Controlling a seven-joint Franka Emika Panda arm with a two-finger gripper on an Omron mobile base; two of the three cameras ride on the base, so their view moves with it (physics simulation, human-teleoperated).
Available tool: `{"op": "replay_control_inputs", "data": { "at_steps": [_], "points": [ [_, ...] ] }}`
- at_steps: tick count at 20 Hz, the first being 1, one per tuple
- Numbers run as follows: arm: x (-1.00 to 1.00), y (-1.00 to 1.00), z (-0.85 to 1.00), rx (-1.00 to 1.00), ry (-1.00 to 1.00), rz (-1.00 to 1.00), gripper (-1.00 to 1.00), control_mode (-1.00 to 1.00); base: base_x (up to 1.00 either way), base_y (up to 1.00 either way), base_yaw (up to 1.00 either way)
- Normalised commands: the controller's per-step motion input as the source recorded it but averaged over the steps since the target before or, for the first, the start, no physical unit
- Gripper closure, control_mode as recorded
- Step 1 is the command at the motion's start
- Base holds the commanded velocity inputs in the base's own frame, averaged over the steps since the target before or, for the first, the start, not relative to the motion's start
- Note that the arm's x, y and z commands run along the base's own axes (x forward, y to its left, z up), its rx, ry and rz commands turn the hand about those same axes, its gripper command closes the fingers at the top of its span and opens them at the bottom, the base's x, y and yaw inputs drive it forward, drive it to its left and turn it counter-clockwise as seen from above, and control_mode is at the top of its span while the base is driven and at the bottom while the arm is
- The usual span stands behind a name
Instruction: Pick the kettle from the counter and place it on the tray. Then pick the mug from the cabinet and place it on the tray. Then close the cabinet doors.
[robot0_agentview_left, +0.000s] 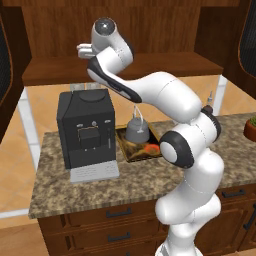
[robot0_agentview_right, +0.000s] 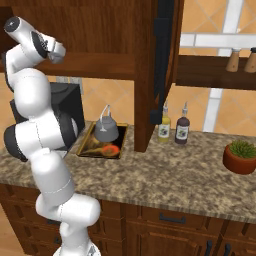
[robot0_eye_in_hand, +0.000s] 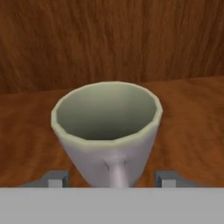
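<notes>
The grey-beige mug (robot0_eye_in_hand: 107, 127) stands upright on the wooden cabinet floor (robot0_eye_in_hand: 188, 127), its handle facing the camera. My gripper (robot0_eye_in_hand: 111, 178) is open around its base, one fingertip (robot0_eye_in_hand: 56, 178) on each side with a small gap to the mug's wall. In the base views the hand (robot0_agentview_left: 84, 50) (robot0_agentview_right: 59, 52) reaches into the cabinet (robot0_agentview_left: 150, 62) above the counter (robot0_agentview_left: 100, 187). The dark-grey kettle (robot0_agentview_left: 136, 131) (robot0_agentview_right: 106, 131) sits on the tray (robot0_agentview_left: 125, 148) (robot0_agentview_right: 88, 144). The cabinet doors (robot0_agentview_left: 5, 65) (robot0_agentview_right: 162, 60) stand swung open.
A black coffee machine (robot0_agentview_left: 87, 130) stands left of the tray. An orange patch shows in the tray's pattern beside the kettle. Two bottles (robot0_agentview_right: 172, 128) and a potted plant (robot0_agentview_right: 241, 155) stand to the right on the counter.
</notes>
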Motion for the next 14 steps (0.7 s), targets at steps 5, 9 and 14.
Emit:
{"op": "replay_control_inputs", "data": {
  "at_steps": [5,9,14],
  "points": [
    [0.01,0.0,-0.02,0.0,0.0,-0.05,1.0,-1.0,0.0,0.0,0.0],
    [0.04,0.0,-0.04,0.0,0.0,0.0,1.0,-1.0,0.0,0.0,0.0],
    [-0.15,0.0,0.0,0.0,0.0,0.0,1.0,-1.0,0.0,0.0,0.0]
  ]
}}
